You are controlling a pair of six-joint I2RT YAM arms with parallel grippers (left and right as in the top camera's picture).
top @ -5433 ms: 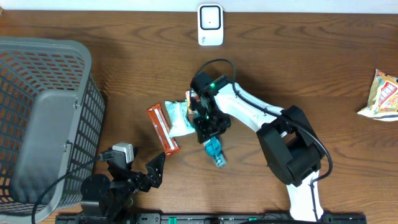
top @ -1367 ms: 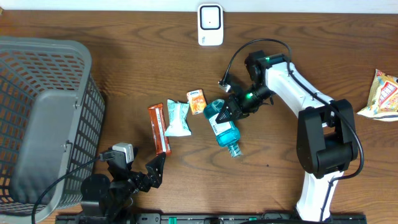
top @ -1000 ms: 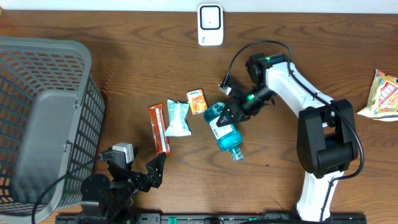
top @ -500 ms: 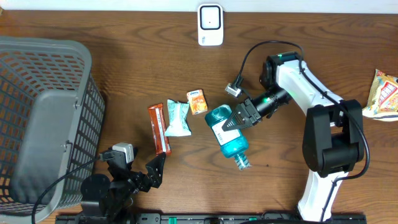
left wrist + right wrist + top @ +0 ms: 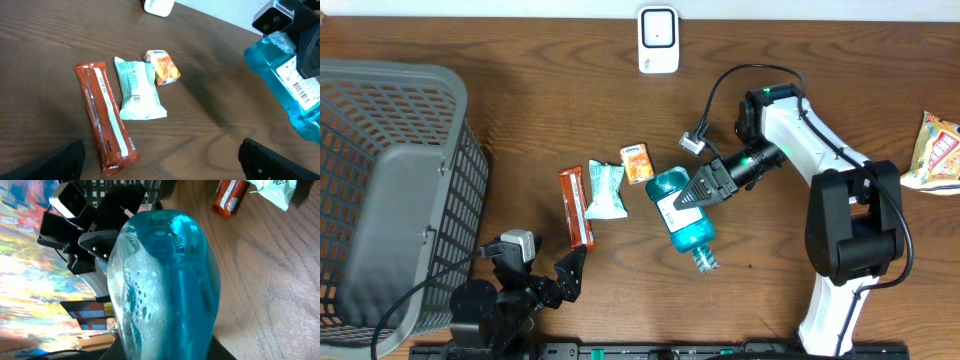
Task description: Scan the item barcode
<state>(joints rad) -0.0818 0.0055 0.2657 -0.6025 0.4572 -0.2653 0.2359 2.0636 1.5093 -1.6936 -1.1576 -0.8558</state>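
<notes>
Carry step: the right gripper [image 5: 706,187], jaws clamped on the translucent blue plastic bottle [image 5: 682,214], must next turn its barcode toward the white rectangular scanner [image 5: 658,40]. The left gripper [image 5: 162,147] stands wide open, empty.

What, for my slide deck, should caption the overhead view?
Jaws of the right arm grip a blue bottle, label up, beside three small packs.

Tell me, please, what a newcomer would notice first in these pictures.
The bright blue bottle, held by the right gripper near the middle of the table, draws the eye first. Next comes the large grey basket at the left edge, then the white scanner at the far edge.
</notes>
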